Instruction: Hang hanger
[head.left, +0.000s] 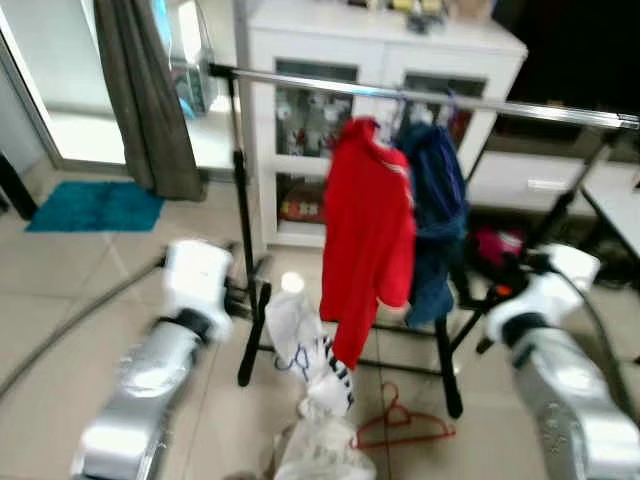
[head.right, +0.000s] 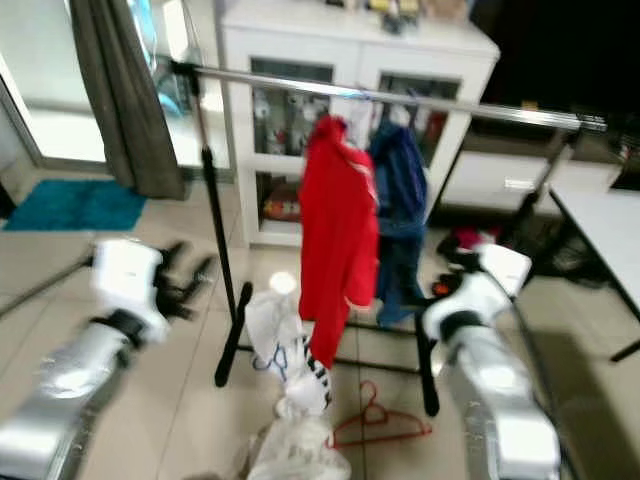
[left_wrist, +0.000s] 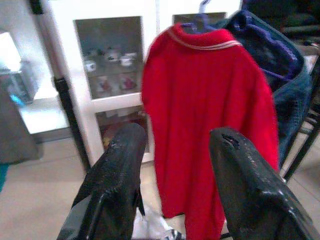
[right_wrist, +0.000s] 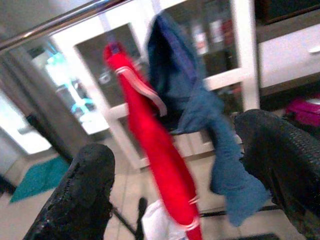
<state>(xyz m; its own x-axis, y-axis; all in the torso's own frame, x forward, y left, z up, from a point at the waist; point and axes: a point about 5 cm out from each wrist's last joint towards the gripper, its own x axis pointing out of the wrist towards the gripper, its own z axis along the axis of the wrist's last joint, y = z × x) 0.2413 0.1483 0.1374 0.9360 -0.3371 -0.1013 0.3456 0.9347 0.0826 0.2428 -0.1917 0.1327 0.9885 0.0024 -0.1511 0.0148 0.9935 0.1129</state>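
Nearest, the red hanger (head.left: 402, 424) lies flat on the tiled floor (head.left: 60, 290) beside a crumpled white garment (head.left: 315, 385), just before the rack's foot. Both arms are raised at either side: the left gripper (left_wrist: 175, 170) and right gripper (right_wrist: 185, 180) stand spread, holding nothing. Beyond, a red shirt (head.left: 367, 240) and what looks like a blue jacket (head.left: 435, 215) hang on the clothes rail (head.left: 500, 104). Best approach: bend low, pinch the hanger's hook neck, then lift it to bare rail.
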